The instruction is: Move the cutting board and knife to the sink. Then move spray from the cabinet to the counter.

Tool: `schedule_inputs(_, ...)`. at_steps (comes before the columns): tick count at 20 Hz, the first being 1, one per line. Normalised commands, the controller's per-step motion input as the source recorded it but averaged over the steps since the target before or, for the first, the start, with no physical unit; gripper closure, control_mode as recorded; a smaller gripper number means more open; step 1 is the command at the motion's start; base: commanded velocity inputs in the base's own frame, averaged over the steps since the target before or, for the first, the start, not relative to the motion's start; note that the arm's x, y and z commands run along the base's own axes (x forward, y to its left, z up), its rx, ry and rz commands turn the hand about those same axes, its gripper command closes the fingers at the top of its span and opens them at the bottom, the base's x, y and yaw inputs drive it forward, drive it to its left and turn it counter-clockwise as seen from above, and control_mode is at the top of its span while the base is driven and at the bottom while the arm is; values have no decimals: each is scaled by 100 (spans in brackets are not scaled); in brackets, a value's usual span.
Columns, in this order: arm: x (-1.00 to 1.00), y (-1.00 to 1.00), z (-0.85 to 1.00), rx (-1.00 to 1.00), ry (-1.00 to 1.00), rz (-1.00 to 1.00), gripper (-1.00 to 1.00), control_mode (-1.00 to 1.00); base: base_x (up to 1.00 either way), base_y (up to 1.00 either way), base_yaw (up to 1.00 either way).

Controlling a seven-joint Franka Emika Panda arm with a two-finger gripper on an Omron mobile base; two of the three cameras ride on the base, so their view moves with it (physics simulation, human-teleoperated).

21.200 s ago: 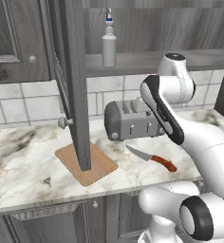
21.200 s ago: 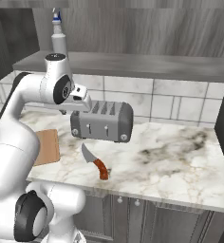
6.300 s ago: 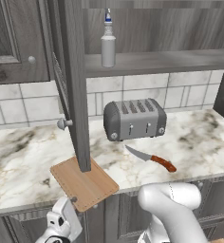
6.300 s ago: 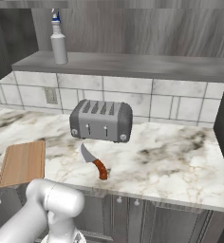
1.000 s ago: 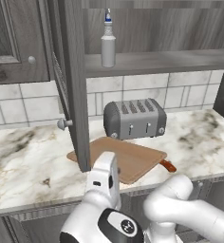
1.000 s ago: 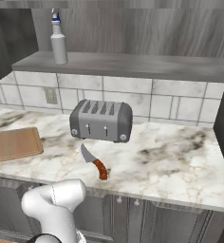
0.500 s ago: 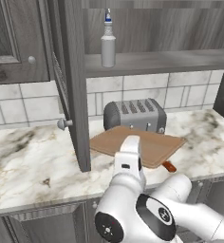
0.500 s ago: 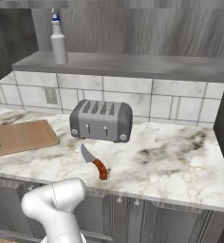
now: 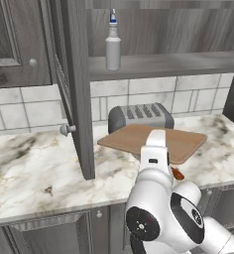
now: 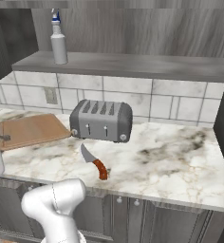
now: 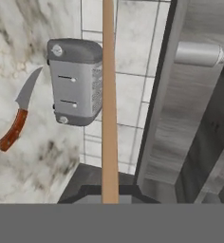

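One slim pale grey-white spray bottle with a blue-and-white nozzle [image 9: 113,47] is standing upright on the plain grey shelf of the dark grey wood-grain wall cabinet [image 9: 163,64]. In the left base view it is sitting toward the shelf's 9 o'clock end, just beside the open panelled door with its round knob [image 9: 77,89].

Nothing else is showing on that shelf.

The white robot arm with dark joints [image 9: 156,198] is rising from 6 o'clock in the left base view and reaching forward over the white marble-look countertop [image 9: 34,168]. Its forearm is crossing in front of the flat light-brown wooden cutting board [image 9: 134,139]. The board is hanging clear of the countertop, roughly level and in front of the grey four-slot toaster [image 9: 139,116].

In the right base view the two-finger gripper [image 10: 2,137] is showing at the picture's 9 o'clock edge. Its fingers are pinching the near edge of the board, which is lying at the toaster's 9 o'clock.

In the hand view the board is running edge-on as a thin tan strip from 12 o'clock down to 6 o'clock.

The small knife with a pointed silver blade and reddish-brown handle [image 10: 95,161] is lying flat on the countertop. It is at the toaster's 6 o'clock in the right base view, near it but apart, with the blade pointing toward the toaster.
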Motion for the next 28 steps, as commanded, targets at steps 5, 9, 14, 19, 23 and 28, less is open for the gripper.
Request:
schedule_inputs(5, 2, -24, 11, 5, 2, 1, 100, -100, 0, 0, 0)
schedule_inputs(9, 0, -10, 4, 6, 3, 0, 100, -100, 0, 0, 0)
schedule_inputs(14, 0, 0, 0, 0, 0, 0, 100, 100, -66, -19, 0)
schedule_inputs(19, 0, 0, 0, 0, 0, 0, 100, 100, -100, -46, 0)
schedule_inputs(23, 0, 0, 0, 0, 0, 0, 100, 100, -100, -51, 0)
schedule_inputs(28, 0, 0, 0, 0, 0, 0, 100, 100, -97, -45, 12)
